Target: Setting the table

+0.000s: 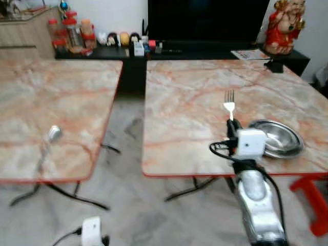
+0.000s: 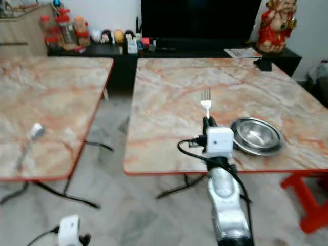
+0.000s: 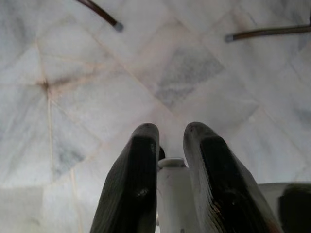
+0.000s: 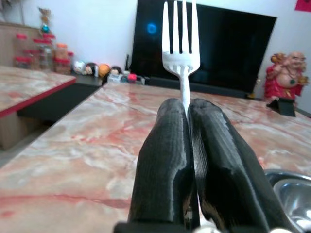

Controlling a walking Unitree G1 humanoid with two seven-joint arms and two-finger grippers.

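the right gripper (image 4: 187, 109) is out over the near edge of the right-hand marble table (image 1: 189, 97), its two black fingers (image 4: 163, 155) pressed tight together on the handle of a white fork (image 1: 229, 106). the fork stands up past the fingertips with its tines pointing away toward the black tv (image 1: 205, 20) at the back wall. just beside the gripper, on the side away from the gap between the tables, a shallow steel bowl (image 1: 279, 137) sits on that same table close to its near edge; fork and bowl are near each other but not touching. across the gap, on the left-hand marble table (image 1: 56, 97), a metal spoon (image 1: 48, 141) lies near the front edge, well apart from the bowl. the left gripper (image 3: 170, 141) hangs low over the pale marble floor (image 3: 97, 87), its fingers only a little apart, with a white rounded part showing between them lower down; i cannot tell whether they grip it. behind the right-hand table, a red and gold figurine (image 1: 283, 25) stands on the dark low cabinet (image 1: 102, 51) beside the tv, and jars with red lids (image 1: 72, 33) crowd the cabinet's far end behind the left-hand table. a red stool (image 1: 310, 197) shows under the right-hand table's near corner, past the bowl.
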